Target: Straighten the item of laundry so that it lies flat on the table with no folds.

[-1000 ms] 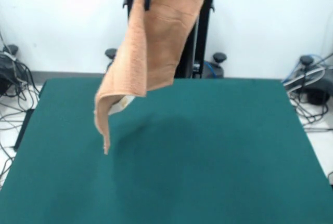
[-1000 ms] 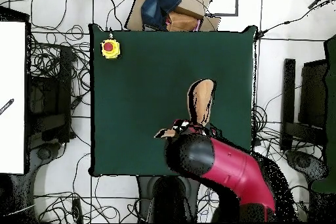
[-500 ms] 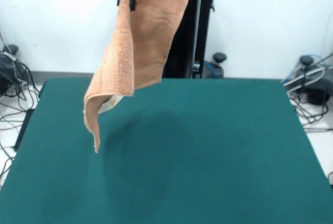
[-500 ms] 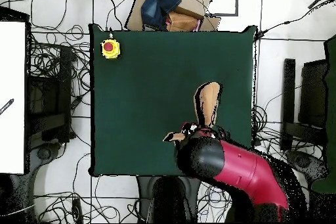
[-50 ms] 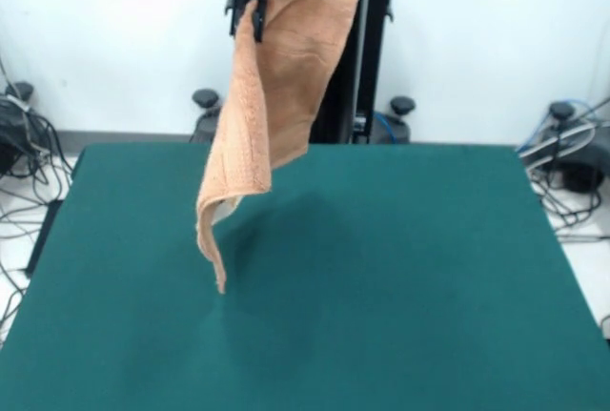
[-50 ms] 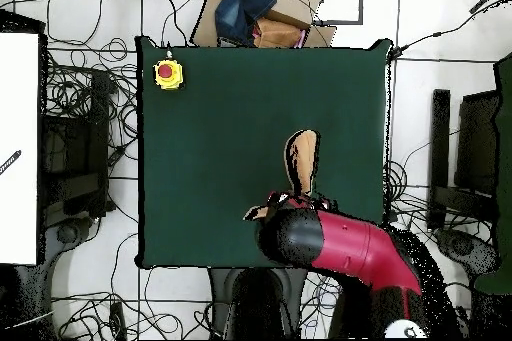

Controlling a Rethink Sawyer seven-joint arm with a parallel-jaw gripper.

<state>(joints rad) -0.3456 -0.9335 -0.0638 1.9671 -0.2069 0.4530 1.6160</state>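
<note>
Towel: hangs folded lengthwise in mid-air, clear above the tabletop's far half.
Tool: clenched on the towel's top corner, lowering it slightly as it hangs.
Status: nothing laid flat yet.

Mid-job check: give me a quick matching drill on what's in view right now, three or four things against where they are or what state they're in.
Things:
1. towel
2. gripper
3. yellow box with red button
4. table

States:
A. sits on a corner of the green surface
B. hangs folded in the air, lower end off the table
C. bare green cloth under the hanging cloth
D. shut on a top edge of the cloth

Pairs: 1-B, 2-D, 3-A, 4-C
</note>
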